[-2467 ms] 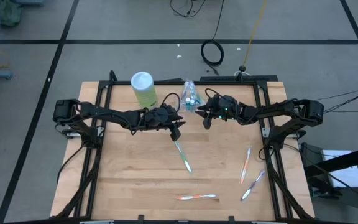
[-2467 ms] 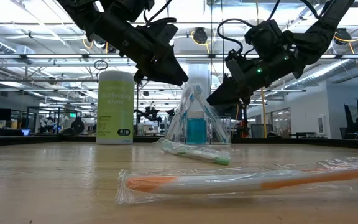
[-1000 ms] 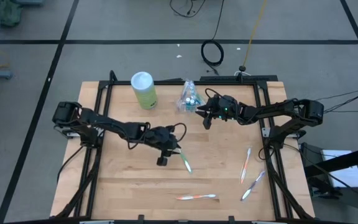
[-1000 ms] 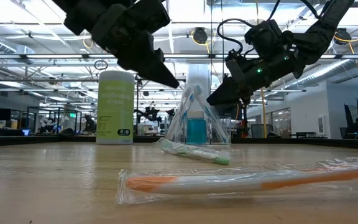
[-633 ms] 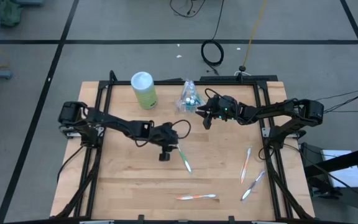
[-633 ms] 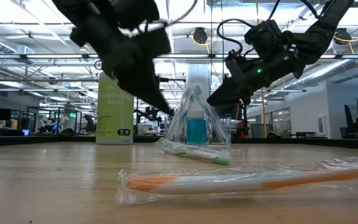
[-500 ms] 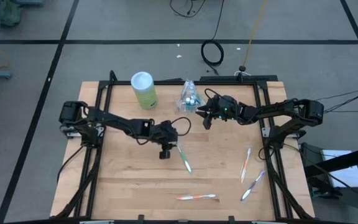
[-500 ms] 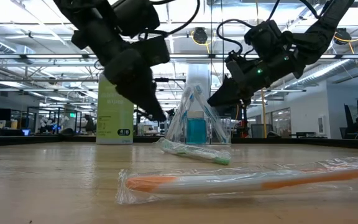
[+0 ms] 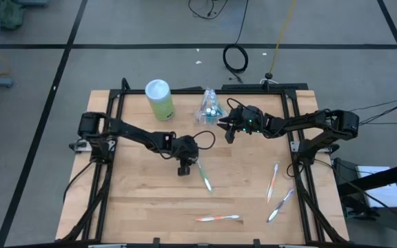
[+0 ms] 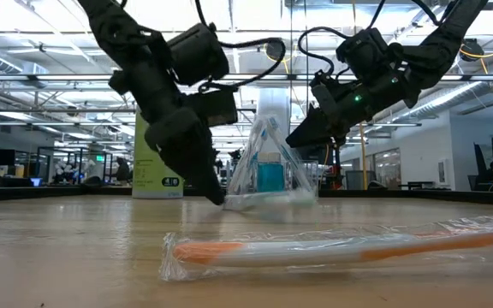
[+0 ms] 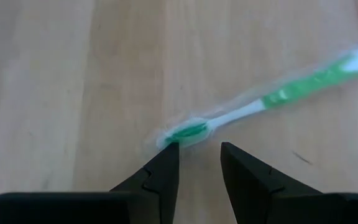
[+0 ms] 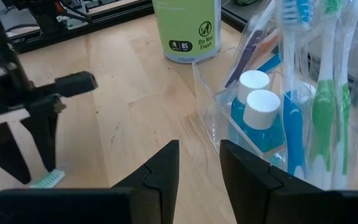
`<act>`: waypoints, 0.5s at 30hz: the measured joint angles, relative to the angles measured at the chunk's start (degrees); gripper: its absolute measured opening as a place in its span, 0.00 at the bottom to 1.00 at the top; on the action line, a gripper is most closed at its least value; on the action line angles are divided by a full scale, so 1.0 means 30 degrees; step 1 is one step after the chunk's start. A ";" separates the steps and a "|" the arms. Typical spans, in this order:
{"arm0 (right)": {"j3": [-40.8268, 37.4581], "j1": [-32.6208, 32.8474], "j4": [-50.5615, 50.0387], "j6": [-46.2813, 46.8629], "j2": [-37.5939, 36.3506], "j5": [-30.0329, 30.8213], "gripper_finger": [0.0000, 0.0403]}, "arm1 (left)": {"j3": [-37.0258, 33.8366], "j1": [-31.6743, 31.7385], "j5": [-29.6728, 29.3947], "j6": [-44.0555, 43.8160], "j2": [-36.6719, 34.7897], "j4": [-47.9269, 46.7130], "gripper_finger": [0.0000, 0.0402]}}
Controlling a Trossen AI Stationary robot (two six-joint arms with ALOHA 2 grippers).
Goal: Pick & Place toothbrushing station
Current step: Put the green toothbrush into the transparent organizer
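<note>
From above, the left gripper point(image 9: 185, 169) is low over the middle of the worktop point(image 9: 136, 200), at the head end of a green toothbrush point(image 9: 203, 176), while the right gripper point(image 9: 225, 131) hangs beside the toothbrushing station point(image 9: 209, 105) at the far edge. The left wrist view shows that gripper's fingers point(image 11: 161, 171) parted, one tip touching the wrapped brush head. In the right wrist view the right gripper's fingers point(image 12: 160, 165) are parted and empty, with the station's blue tubes point(image 12: 260, 118) just ahead.

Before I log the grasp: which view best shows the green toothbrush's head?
The left wrist view: the green toothbrush lies wrapped, its head just ahead of the open left gripper. The high view shows it small, the low view mostly hidden, the right wrist view only the bristle tip.
</note>
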 joint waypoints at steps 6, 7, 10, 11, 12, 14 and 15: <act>0.0000 -0.0003 0.0011 0.0000 0.0000 0.0022 0.28 | 0.0026 0.0405 -0.0387 0.0577 0.0359 0.0228 0.31; 0.0000 0.0000 0.0011 0.0000 0.0000 0.0022 0.28 | 0.0023 0.0450 -0.0406 0.0578 0.0352 0.0219 0.31; -0.0002 -0.0001 0.0011 0.0000 -0.0005 0.0015 0.28 | 0.0022 0.0473 -0.0467 0.0574 0.0250 0.0091 0.31; -0.0002 0.0000 0.0011 0.0000 0.0000 0.0017 0.28 | 0.0015 0.0447 -0.0441 0.0574 0.0250 0.0164 0.31; -0.0007 -0.0005 0.0008 0.0000 0.0000 0.0015 0.28 | 0.0007 0.0401 -0.0296 0.0635 0.0250 0.0300 0.31; -0.0007 -0.0004 0.0011 0.0000 0.0000 0.0015 0.28 | -0.0007 0.0231 -0.0075 0.1297 0.0243 0.0690 0.31; -0.0007 -0.0005 0.0011 0.0000 0.0000 0.0015 0.28 | -0.0015 0.0109 -0.0035 0.1739 0.0236 0.0936 0.31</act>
